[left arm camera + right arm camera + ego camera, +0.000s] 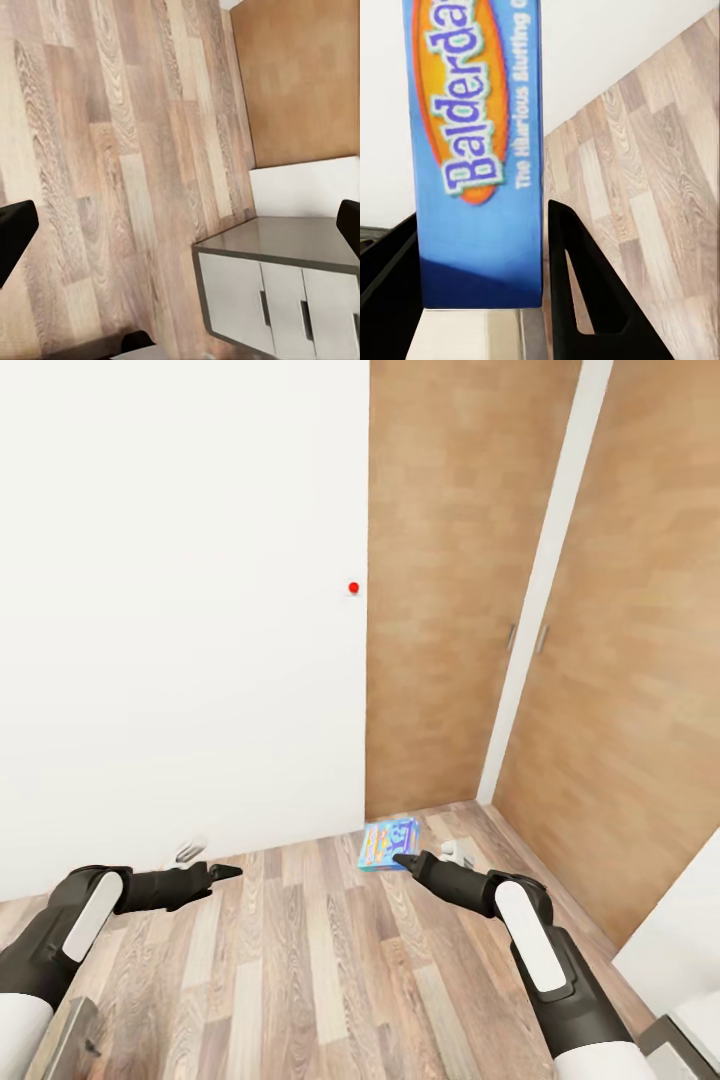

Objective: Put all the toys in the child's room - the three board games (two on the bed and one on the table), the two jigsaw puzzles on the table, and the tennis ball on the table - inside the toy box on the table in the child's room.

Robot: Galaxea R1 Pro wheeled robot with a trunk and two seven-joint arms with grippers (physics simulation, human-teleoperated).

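One board game (pixel 476 150) (blue "Balderdash" box) pinched betw. fingers of R gripper (pixel 405 858), long axis running out past tips, held low over floor (pixel 300 950) nr wall corner; L gripper (pixel 228 872) spread, empty.

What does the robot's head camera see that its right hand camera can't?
The head view alone gives the brown wooden door with its small handles, the red dot on the wall, and both black grippers, left and right. The right wrist view alone lets you read "Balderdash" on the flat blue board game box held between the black fingers. Both take in the white wall, the wood-plank floor and that blue box.
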